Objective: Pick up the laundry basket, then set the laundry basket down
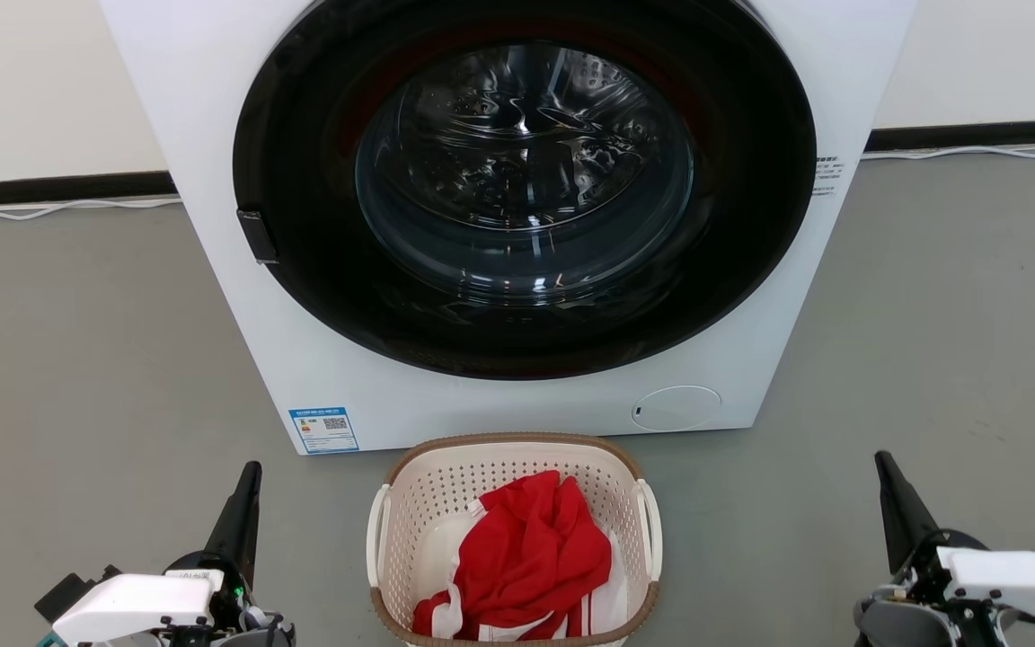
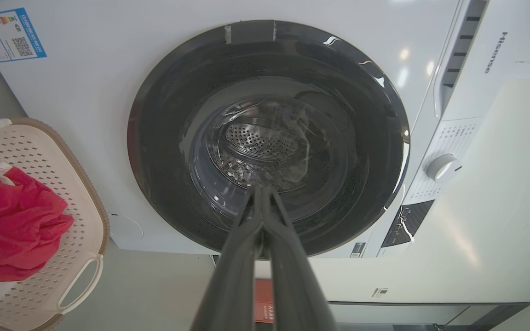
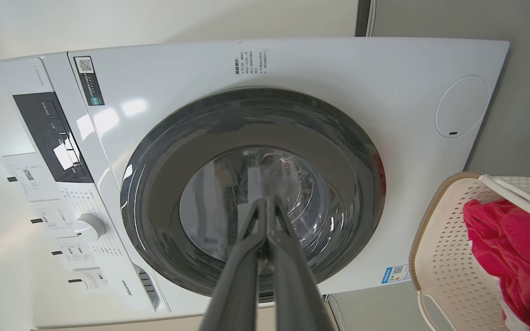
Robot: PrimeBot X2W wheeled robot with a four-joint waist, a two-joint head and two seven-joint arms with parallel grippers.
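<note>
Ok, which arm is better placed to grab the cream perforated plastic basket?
Left, likely: left gripper sits closer to the cream perforated laundry basket than right gripper; both shut, neither touching it.

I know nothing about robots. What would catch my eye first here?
A big white washing machine with a dark round door stands ahead. Before it on the grey floor sits the cream laundry basket, holding a bright red garment. The left gripper and right gripper, both shut, flank the basket without touching it.
</note>
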